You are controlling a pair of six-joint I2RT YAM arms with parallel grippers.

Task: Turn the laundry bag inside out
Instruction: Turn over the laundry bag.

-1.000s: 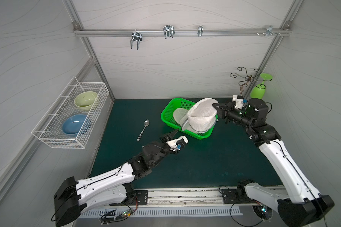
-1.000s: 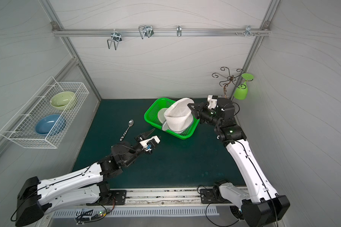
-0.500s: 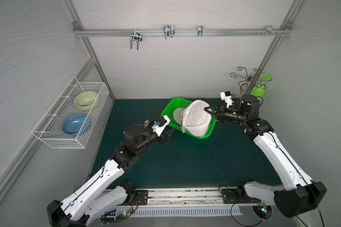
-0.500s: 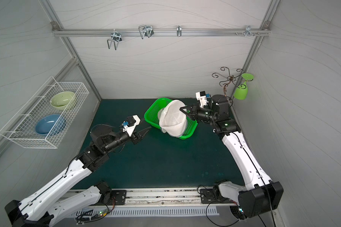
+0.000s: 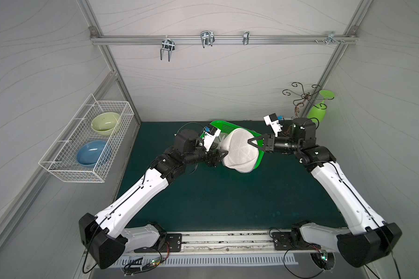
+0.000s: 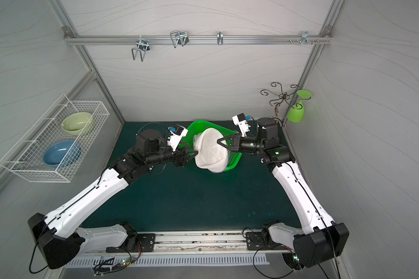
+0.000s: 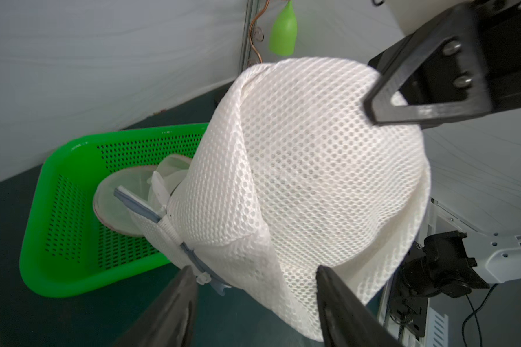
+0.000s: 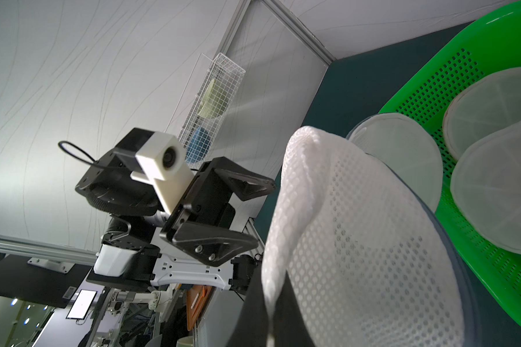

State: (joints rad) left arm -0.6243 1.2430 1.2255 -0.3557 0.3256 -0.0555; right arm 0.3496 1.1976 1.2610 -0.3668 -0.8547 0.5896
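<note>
One white mesh laundry bag (image 5: 237, 152), bulging, hangs over one green basket (image 5: 224, 126), pinched by right gripper (image 5: 250, 141). Left gripper (image 7: 256, 296) spread around its lower edge. Two bowls (image 5: 105, 122), one rack (image 5: 70, 172).

Laundry bag (image 5: 238, 152) (image 6: 211, 152): white open-weave mesh, puffed into a dome like a cap, with one soft fold running down its side. I see it held up off the dark mat (image 5: 215, 198), toward 12 o'clock from the mat's middle. It hangs over the 4 o'clock part of the green basket (image 5: 224, 126). The right gripper (image 5: 250, 141) pinches the mesh at the bag's 2 o'clock edge. In the left wrist view the bag (image 7: 313, 180) shows blue-grey trim and a white zip end along its lower hem. I cannot tell which face is outward.
</note>
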